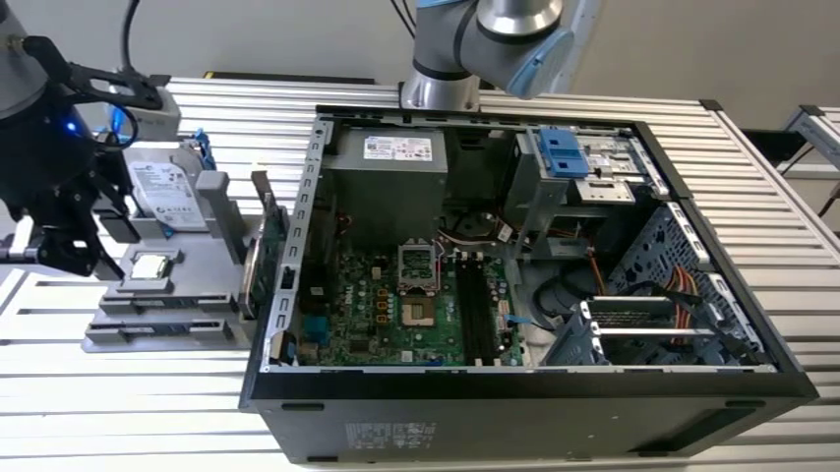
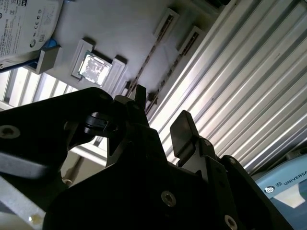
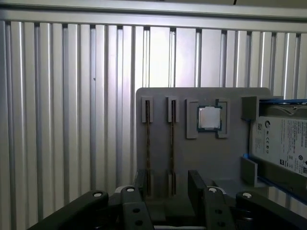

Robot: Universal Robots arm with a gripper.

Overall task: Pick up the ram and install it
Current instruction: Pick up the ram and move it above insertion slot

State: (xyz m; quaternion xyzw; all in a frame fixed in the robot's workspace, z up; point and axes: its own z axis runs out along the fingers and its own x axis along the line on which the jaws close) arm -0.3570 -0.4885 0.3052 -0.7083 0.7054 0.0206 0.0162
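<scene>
Two ram sticks stand on edge in slots of a grey holder (image 3: 192, 158). One ram stick (image 3: 171, 146) runs toward the gap between my fingers, and the other ram stick (image 3: 147, 146) lies beside it, near one finger. Both sticks show as thin lines in the second wrist view, one ram stick (image 2: 169, 72) closer to my fingers than the other (image 2: 149, 51). My gripper (image 3: 169, 186) is open above the holder's near end, with nothing held between its black fingers (image 2: 184, 129). In the exterior view my gripper (image 1: 63, 258) hangs at the far left, over the holder (image 1: 157, 315).
On the same holder sit a square silver processor chip (image 3: 209, 118) and a hard drive (image 3: 283, 143). A green expansion card (image 1: 270, 251) stands between the holder and the open computer case (image 1: 525, 393). Long black memory slots (image 1: 481, 315) lie on the motherboard. The table is ribbed metal.
</scene>
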